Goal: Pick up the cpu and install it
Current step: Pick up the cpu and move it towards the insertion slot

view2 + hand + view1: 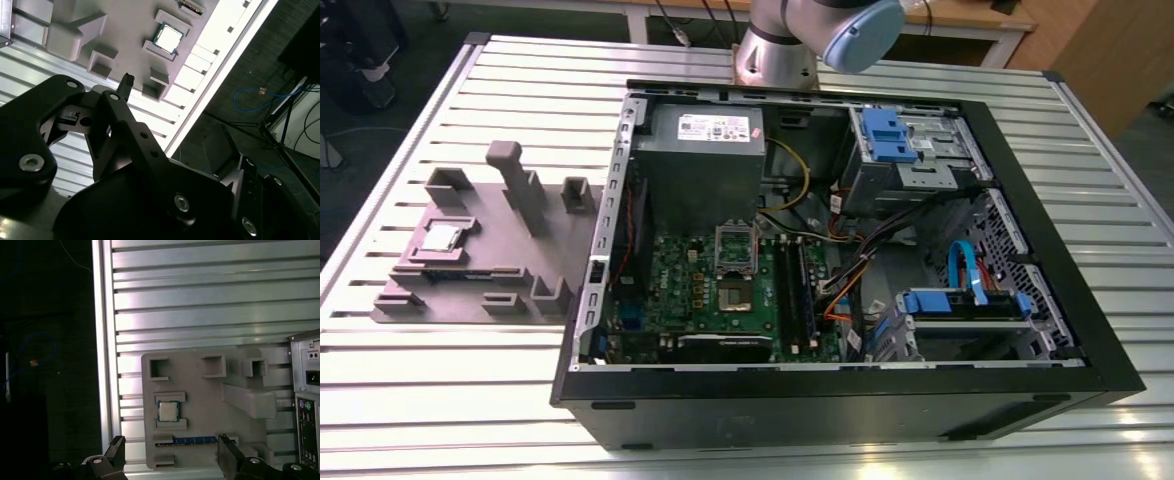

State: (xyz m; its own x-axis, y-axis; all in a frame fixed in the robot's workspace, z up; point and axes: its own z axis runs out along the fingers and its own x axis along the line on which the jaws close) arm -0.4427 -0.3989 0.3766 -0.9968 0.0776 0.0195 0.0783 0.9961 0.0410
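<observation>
exterior view: the cpu [444, 237] sits flat in a recess of the grey fixture block [494, 240], on the exterior view's left of the open computer case [854, 385]. the print on the white label [715, 127] inside the case is too small to tell. first wrist view: the gripper [171, 442] is released, its fingers [119, 450] spread wide with nothing between them. the cpu [168, 411] lies ahead of the fingertips, centred on their gap and apart from both. being square, it has no long axis; its edges run square to the finger line. second wrist view: the cpu [168, 37] lies beyond one fingertip [128, 80], with no legible marking on its lid.
</observation>
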